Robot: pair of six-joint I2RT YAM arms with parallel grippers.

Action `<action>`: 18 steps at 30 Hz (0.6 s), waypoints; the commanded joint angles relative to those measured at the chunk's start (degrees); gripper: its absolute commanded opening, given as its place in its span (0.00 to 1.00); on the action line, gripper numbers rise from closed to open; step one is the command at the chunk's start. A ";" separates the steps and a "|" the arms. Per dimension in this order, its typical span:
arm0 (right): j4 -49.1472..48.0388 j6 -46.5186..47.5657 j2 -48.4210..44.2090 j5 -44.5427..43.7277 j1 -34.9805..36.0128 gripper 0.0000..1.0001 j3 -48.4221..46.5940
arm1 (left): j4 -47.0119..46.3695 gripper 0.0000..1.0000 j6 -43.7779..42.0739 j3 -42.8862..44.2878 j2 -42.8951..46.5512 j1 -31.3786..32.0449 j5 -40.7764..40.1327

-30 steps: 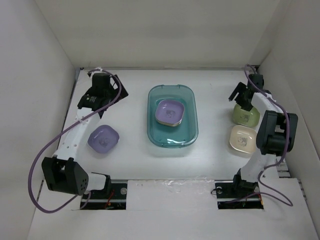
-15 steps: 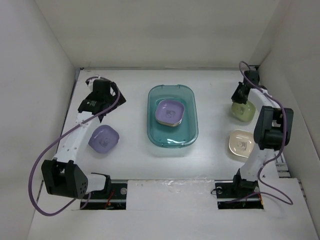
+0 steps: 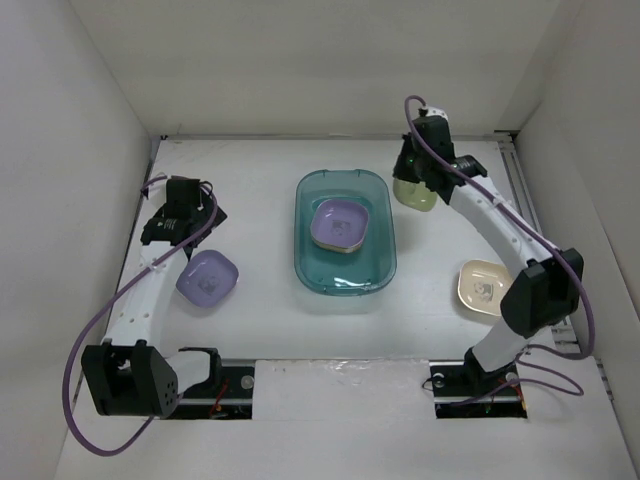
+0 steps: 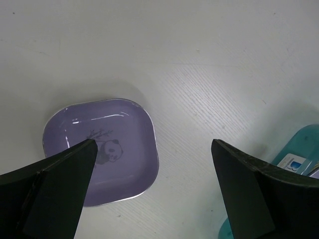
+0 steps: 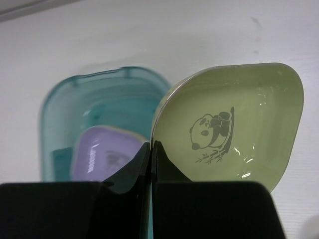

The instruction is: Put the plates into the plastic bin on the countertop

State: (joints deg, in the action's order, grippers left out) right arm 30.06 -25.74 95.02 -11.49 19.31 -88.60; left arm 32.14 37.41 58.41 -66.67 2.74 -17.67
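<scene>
My right gripper (image 3: 412, 180) (image 5: 152, 145) is shut on the rim of the green plate (image 3: 416, 193) (image 5: 234, 124), which hangs tilted above the countertop (image 3: 260, 180) just off the far right corner of the teal plastic bin (image 3: 301, 240) (image 5: 94, 94). One purple plate (image 3: 340, 225) (image 5: 102, 155) lies inside the bin. On the left, my left gripper (image 3: 172, 224) (image 4: 152, 149) stands wide open above the far right edge of a second purple plate (image 3: 207, 278) (image 4: 99, 167), holding nothing. A cream plate (image 3: 483, 288) lies at the right.
White walls close in the countertop on three sides. A metal rail (image 3: 515, 175) runs along the right edge. The bin's corner (image 4: 299, 149) shows at the right of the left wrist view.
The right gripper closed on the green plate, lifted it and carried it left to the bin's far right corner. The left gripper drew back toward the purple plate on the left.
</scene>
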 commanded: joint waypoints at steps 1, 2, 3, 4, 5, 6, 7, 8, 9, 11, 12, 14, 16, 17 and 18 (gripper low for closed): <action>0.61 -4.75 -3.00 -3.81 5.98 0.00 -3.77 | 1.35 1.00 0.12 0.21 0.23 -0.02 -2.28; 0.61 -5.89 -3.00 -5.37 9.40 0.00 -4.30 | 1.95 1.00 0.12 0.21 0.23 -0.02 -2.28; 0.61 -7.04 -2.48 -5.91 11.00 0.00 -4.83 | 1.96 1.00 0.12 0.21 0.23 -0.02 -2.98; 0.61 -8.00 -1.34 -5.92 12.40 0.00 -5.70 | 1.96 1.00 0.12 0.21 0.23 -0.02 -2.98; 0.61 -9.84 -0.37 -6.44 13.72 0.00 -6.32 | 1.96 1.00 0.64 0.21 0.23 -0.02 -2.98; 0.61 -10.90 0.77 -7.23 15.82 0.00 -7.37 | 1.96 1.00 0.65 0.21 0.23 -0.02 -3.51; 1.48 -11.96 2.08 -7.23 16.80 0.00 -9.73 | 2.48 1.00 0.65 0.21 0.23 -0.02 -3.51; 2.18 -13.62 4.97 -7.84 17.51 0.00 -10.88 | 2.49 1.00 0.65 -0.31 0.23 -0.02 -3.51; 2.19 -14.60 6.56 -7.85 18.12 0.00 -11.94 | 2.49 1.00 0.65 -0.32 0.23 -0.02 -4.03; 4.20 -17.40 11.12 -7.32 19.35 0.00 -15.28 | 4.06 1.00 1.78 -0.32 0.23 -0.02 -4.56; 4.82 -18.20 12.37 -7.32 19.36 0.00 -16.33 | 4.07 1.00 2.49 -0.32 -0.29 -0.02 -5.35; 4.83 -18.21 14.13 -7.85 20.85 0.00 -17.66 | 5.65 1.00 3.81 -0.32 -0.30 -0.02 -6.94; 3.95 -19.09 16.06 -7.85 21.38 0.00 -19.15 | 5.65 1.00 3.81 -0.32 -0.30 -0.02 -7.47; 4.56 -19.96 16.68 -8.46 22.08 0.00 -20.46 | 5.65 1.00 3.81 -0.32 -0.30 -0.02 -7.47; 5.17 -20.49 17.21 -8.47 22.61 0.00 -21.00 | 6.35 1.00 3.81 -0.32 -0.30 -0.02 -7.47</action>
State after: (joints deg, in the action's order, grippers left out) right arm 34.52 -43.18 113.21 -17.82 40.18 -104.77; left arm 36.38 39.94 58.39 -67.02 2.76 -22.85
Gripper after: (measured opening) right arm 0.036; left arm 0.993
